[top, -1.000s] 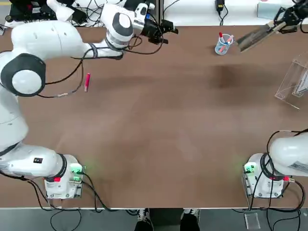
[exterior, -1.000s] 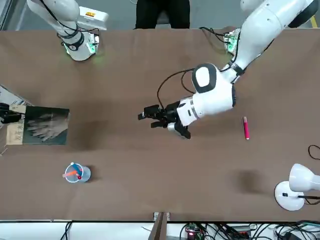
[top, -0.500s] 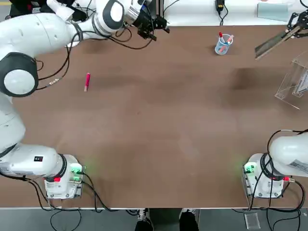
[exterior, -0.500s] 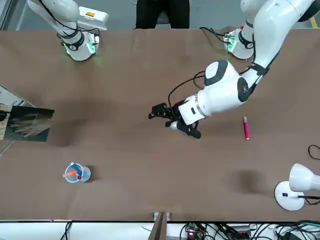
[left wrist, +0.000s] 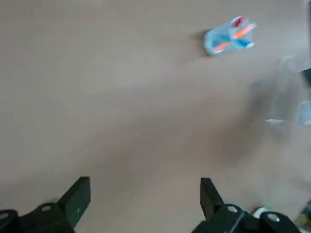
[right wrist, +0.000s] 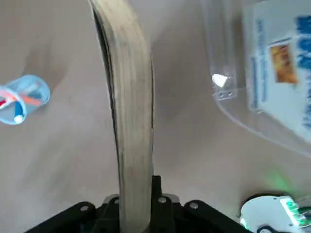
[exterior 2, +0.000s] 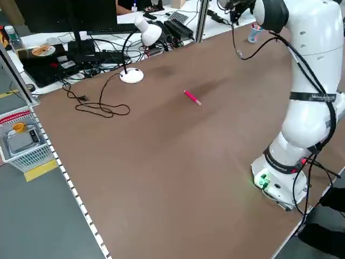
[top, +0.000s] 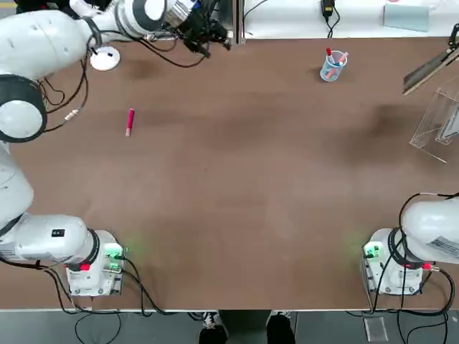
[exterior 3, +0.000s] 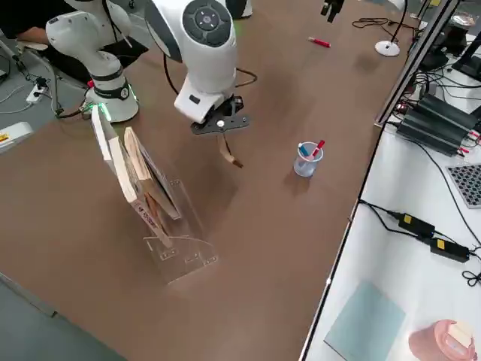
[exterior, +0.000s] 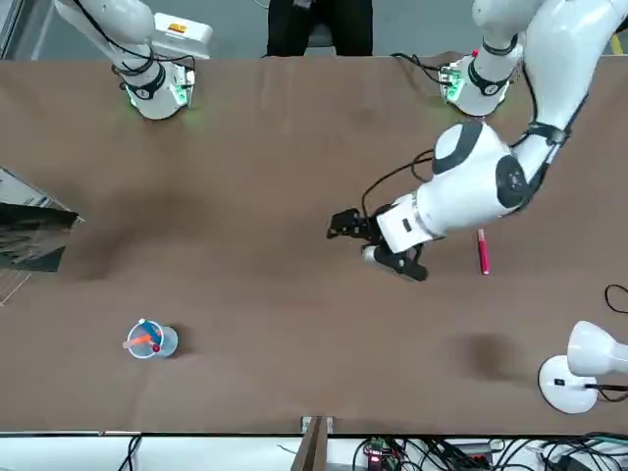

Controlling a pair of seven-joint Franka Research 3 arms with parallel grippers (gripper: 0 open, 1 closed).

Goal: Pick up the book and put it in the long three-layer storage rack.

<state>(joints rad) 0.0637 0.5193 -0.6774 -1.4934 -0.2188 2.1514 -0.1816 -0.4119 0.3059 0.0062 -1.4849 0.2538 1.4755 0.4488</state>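
The right hand [exterior 3: 219,129], clamped shut on the book [right wrist: 129,111], carries it above the worktop [top: 251,179] beside the long three-layer storage rack [exterior 3: 161,218]; next it must slot it in, while the left hand [left wrist: 141,206] idles wide open.

Brown table [top: 237,186]: clear acrylic rack [exterior 3: 161,218] with books at the robot's right edge; clear cup [top: 332,66] holding pens near the far edge; pink pen [top: 130,121] lying loose; white desk lamp [exterior: 579,365] at the far left corner

Left gripper [left wrist: 141,204] spread wide over brown table [left wrist: 107,97], clear pen cup [left wrist: 228,40] (standing upright), well apart.
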